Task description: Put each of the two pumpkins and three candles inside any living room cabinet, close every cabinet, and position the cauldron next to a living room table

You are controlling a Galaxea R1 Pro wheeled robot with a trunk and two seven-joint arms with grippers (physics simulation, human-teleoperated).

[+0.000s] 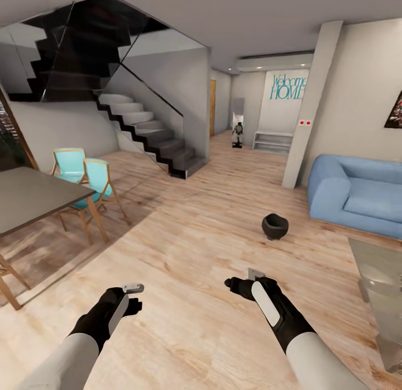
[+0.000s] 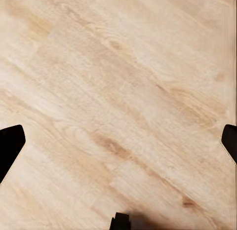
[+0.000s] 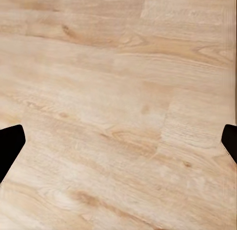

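Observation:
The black round cauldron [image 1: 274, 226] stands on the wooden floor ahead and to the right, about a metre short of the glass-topped table [image 1: 375, 261] at the right edge. My left gripper [image 1: 137, 296] hangs low over bare floor and is open, its fingertips [image 2: 11, 141] spread wide in the left wrist view. My right gripper [image 1: 244, 279] is also open and holds nothing, with floorboards between its fingertips [image 3: 11, 141]. It is nearer me than the cauldron and apart from it. The pumpkins, candles and cabinet are out of view.
A blue sofa [image 1: 357, 194] sits against the right wall behind the glass table. A grey dining table [image 1: 33, 197] with turquoise chairs [image 1: 92, 180] is at the left. A staircase [image 1: 151, 138] rises at the back left, and a white pillar [image 1: 310, 105] stands beside the sofa.

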